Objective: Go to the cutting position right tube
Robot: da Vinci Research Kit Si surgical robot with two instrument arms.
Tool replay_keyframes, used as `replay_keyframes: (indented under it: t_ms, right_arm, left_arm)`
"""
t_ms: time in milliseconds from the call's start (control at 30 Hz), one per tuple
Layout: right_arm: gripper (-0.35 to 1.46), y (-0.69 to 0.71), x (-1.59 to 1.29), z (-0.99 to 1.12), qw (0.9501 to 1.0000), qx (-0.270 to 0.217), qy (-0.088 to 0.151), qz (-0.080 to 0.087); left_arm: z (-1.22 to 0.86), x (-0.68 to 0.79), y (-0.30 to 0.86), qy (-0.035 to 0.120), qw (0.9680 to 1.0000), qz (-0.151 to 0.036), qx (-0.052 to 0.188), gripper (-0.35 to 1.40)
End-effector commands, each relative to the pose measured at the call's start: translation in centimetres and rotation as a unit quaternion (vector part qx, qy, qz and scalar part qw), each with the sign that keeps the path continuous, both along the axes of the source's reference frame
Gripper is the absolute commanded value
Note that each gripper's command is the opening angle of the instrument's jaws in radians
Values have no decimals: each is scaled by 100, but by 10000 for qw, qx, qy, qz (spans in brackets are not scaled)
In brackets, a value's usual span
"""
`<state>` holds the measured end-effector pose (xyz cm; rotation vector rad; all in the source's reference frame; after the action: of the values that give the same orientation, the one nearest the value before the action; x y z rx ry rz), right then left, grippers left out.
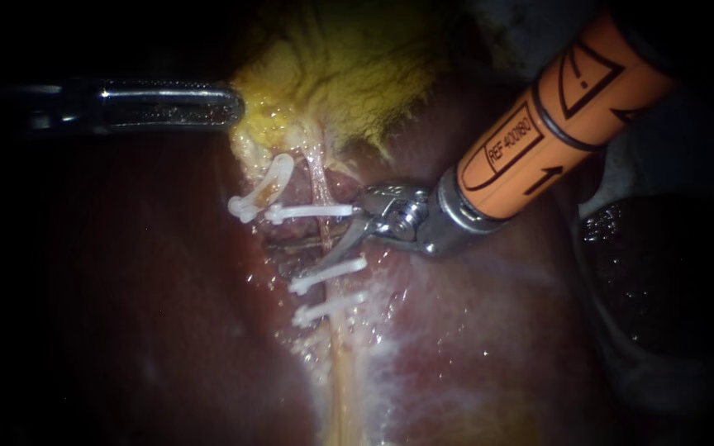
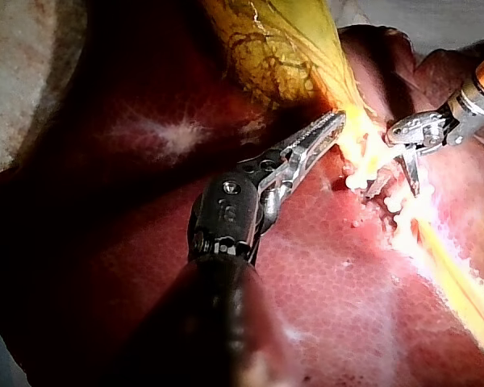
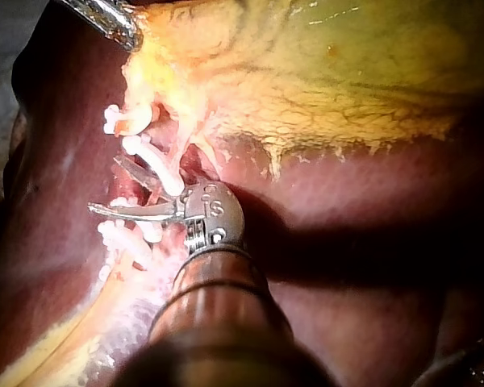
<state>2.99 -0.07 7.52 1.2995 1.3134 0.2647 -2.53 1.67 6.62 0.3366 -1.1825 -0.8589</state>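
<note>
Lying at right instrument's (image 1: 347,238) open claw: right tube (image 1: 318,177), between white clips (image 1: 307,212)

Right instrument (image 1: 345,235): polished metal jaws, steel collar, glossy orange plastic-looking sleeve. Left instrument (image 2: 332,122): bright ridged metal at the tip, dark matt housing behind. Clips (image 1: 316,211): white plastic, smooth, matt. Liver (image 1: 126,314): wet, glossy, smooth. Gallbladder (image 1: 349,66): yellow, wet sheen, finely veined, ragged fringe
</note>
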Motion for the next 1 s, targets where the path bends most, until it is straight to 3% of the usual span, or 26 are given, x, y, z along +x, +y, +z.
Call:
replay_keyframes:
  t_ms: [33,200,433,700,1000]
  right_arm:
    - [89,-1,1,-2,10000,-12,52,52]
    - [82,-5,7,-17,9988,-83,413,238]
    - [82,-12,11,-37,9958,-446,716,356]
    - [82,-10,13,-56,9940,-566,841,406]
    - [82,-9,13,-58,9940,-558,842,407]
  left_arm:
    - [0,0,0,0,10000,-1,0,-35]
    - [0,0,0,0,10000,-1,0,-35]
    - [0,0,0,0,10000,-1,0,-35]
    - [0,0,0,0,10000,-1,0,-35]
    - [0,0,0,0,10000,-1,0,-35]
